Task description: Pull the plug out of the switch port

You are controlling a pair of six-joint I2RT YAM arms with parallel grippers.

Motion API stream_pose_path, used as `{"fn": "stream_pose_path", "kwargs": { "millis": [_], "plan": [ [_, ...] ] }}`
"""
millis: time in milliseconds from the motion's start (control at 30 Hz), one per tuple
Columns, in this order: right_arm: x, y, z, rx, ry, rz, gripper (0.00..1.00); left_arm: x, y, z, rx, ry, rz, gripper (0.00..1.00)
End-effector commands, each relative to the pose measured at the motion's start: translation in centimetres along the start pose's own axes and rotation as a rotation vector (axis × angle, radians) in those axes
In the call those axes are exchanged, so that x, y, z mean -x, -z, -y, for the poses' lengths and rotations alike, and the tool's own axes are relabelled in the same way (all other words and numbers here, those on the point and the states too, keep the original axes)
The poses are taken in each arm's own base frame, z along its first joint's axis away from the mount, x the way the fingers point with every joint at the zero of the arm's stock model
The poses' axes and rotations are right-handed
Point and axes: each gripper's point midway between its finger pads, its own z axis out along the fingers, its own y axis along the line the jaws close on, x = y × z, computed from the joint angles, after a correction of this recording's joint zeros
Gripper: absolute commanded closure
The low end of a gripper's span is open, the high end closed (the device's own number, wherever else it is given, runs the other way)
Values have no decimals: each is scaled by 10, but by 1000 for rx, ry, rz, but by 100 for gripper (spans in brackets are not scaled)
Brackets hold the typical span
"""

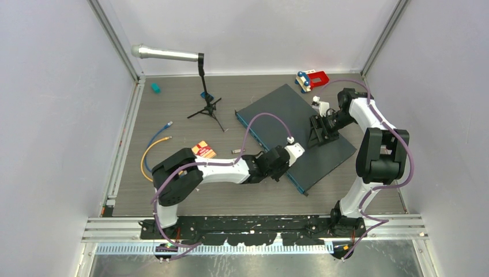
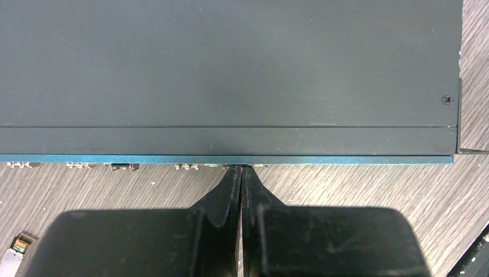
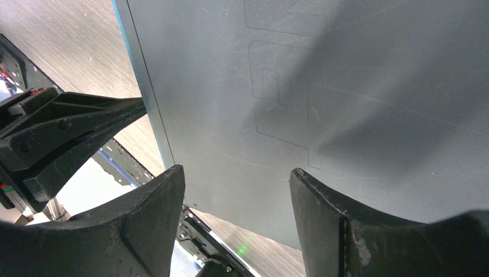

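We see the left claw [image 1: 282, 164] [image 2: 240, 170] clenched, its two fingers pressed flat together. The tips touch the thin blue front edge of the switch [image 1: 277, 109] [image 2: 230, 69] [image 3: 346, 86], about the middle of that edge. The switch lies flat on the table [image 1: 173, 196], turned at an angle. The right claw [image 1: 317, 133] [image 3: 236, 173] hangs just above the dark top of the switch (its fingers stand well apart) and grasps nothing.

We count one switch and two claws. Left of the switch lie two loose cables, one blue [image 1: 157, 135] and one yellow [image 1: 147, 153]. Also left of the switch is one microphone [image 1: 167, 54] on a stand, and behind the switch is one red and blue toy [image 1: 311, 79].

The ports sit under the blue edge, so the left wrist view shows only a few small tabs there. The plug itself we cannot make out, nor whether the closed tips pinch it.
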Motion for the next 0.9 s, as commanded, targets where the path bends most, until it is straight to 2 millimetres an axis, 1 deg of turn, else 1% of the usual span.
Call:
{"fn": "stream_pose_path", "kwargs": {
  "millis": [0, 100, 300, 400, 667, 867],
  "plan": [
    [11, 7, -5, 6, 33, 24, 28, -1, -23, -14, 79, 30, 54, 100],
    [10, 7, -6, 7, 33, 23, 28, -1, -19, -10, 74, 7, 59, 100],
    [11, 7, -6, 7, 35, 24, 27, -6, -9, -13, 83, -34, 70, 100],
    [10, 6, -5, 9, 32, 19, 27, -3, -3, -13, 72, -51, 83, 99],
    [9, 5, -4, 11, 30, 12, 26, 14, 20, -16, 68, -63, 147, 81],
    [8, 4, -3, 11, 24, 5, 24, 21, 25, -12, 38, -49, 163, 72]
  ]
}}
